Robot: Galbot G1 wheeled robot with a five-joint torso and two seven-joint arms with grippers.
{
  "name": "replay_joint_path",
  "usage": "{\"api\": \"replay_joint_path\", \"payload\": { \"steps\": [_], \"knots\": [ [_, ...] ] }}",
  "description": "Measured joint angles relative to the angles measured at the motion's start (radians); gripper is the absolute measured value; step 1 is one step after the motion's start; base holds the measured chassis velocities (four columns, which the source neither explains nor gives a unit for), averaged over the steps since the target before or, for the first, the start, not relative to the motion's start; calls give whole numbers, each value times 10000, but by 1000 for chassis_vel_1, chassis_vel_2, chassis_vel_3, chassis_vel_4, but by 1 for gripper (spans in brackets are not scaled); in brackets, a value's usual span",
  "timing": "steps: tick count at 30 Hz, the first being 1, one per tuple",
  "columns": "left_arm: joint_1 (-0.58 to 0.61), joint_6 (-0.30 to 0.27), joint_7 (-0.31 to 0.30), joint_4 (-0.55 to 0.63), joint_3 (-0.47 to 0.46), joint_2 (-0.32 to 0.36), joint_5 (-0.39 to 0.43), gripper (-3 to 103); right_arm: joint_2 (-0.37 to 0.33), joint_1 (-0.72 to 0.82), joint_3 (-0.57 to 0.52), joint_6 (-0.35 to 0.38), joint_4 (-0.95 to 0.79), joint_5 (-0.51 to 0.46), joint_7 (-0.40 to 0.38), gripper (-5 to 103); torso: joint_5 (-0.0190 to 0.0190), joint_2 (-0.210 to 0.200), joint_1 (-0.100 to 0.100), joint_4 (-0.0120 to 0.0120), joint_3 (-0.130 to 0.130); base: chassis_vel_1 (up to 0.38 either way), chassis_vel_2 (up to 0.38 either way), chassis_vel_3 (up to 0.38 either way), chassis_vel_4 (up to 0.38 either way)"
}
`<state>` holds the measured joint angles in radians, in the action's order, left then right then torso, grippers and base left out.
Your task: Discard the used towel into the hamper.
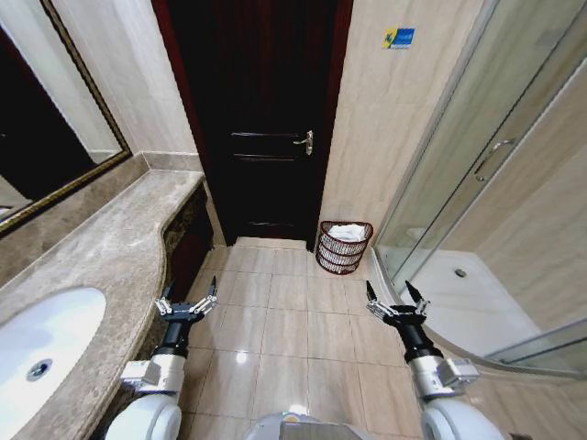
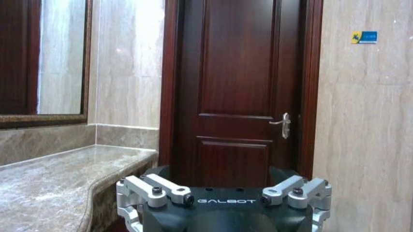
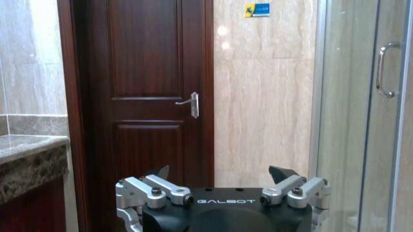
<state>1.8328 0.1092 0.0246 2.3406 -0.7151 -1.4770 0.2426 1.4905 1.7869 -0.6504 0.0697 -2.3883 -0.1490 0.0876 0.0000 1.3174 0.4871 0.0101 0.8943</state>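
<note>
1. A bathroom, seen from my head camera: the hamper (image 1: 345, 246) stands on the tiled floor (image 1: 275, 321) at centre frame, just right of the dark door (image 1: 261, 119) and against the wall, beside the glass shower enclosure (image 1: 486, 229).
2. White cloth (image 1: 348, 232), which I take for the used towel, lies inside the hamper's rim; I judge the discard done or nearly so.
3. Left gripper (image 1: 186, 300) hangs at lower left of frame, forearm pointing toward the door, jaws released and holding nothing, close beside the marble table (image 1: 101, 257) edge.
4. Right gripper (image 1: 396, 295) mirrors it at lower right, jaws likewise spread and empty, well short of the hamper.
5. Risks from here, as I read them: turning the base could swing the left arm into the table edge; the right arm sits near the shower's raised curb and glass, so a wide sweep might strike them.
</note>
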Motion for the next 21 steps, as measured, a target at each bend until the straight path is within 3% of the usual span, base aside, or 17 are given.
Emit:
{"api": "replay_joint_path", "payload": {
  "steps": [21],
  "knots": [
    [0,4,1,-4,-1,0,1,100,0,0,0,-1,4,0,2,100,0,0,0,0,0,0,0,0,0]
  ]
}}
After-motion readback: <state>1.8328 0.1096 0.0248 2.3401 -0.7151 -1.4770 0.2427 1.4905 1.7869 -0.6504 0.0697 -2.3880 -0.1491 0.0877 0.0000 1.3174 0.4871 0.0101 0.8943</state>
